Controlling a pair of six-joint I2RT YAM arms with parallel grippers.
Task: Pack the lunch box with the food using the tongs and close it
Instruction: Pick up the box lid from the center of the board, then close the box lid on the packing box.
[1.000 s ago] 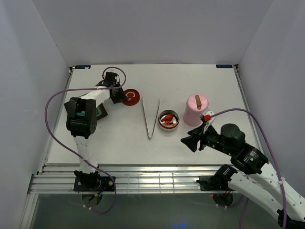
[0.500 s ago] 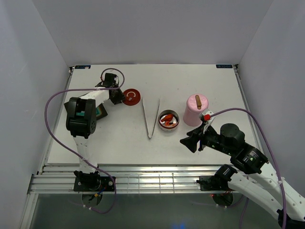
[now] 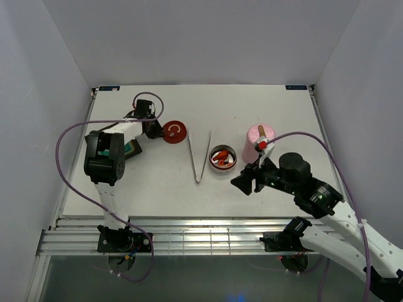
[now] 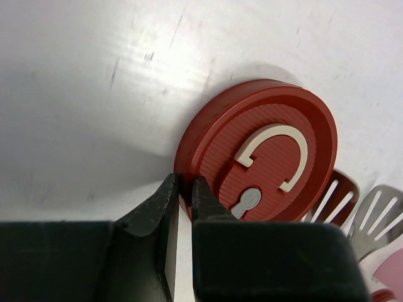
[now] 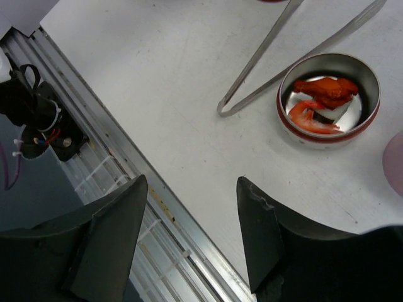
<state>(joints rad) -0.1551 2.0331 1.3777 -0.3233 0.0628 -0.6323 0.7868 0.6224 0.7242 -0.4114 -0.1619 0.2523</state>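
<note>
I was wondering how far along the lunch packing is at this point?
Seemingly done: orange and red food pieces lie in the round tin, and the tongs rest unheld on the table. In hand: the left gripper pinches the red lid by its rim, while the right gripper hangs open near the tin. Left: setting the lid on the tin.

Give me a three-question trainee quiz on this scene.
1. True or false: a tool is holding the tongs.
2. The orange food lies: A) in the round tin; B) loose beside the tongs; C) in a tool's grip.
3. Fill in: the right tool's jaws stand ____.
Key: 1 false, neither tool touches them; 2 A; 3 open, with nothing between them.
</note>
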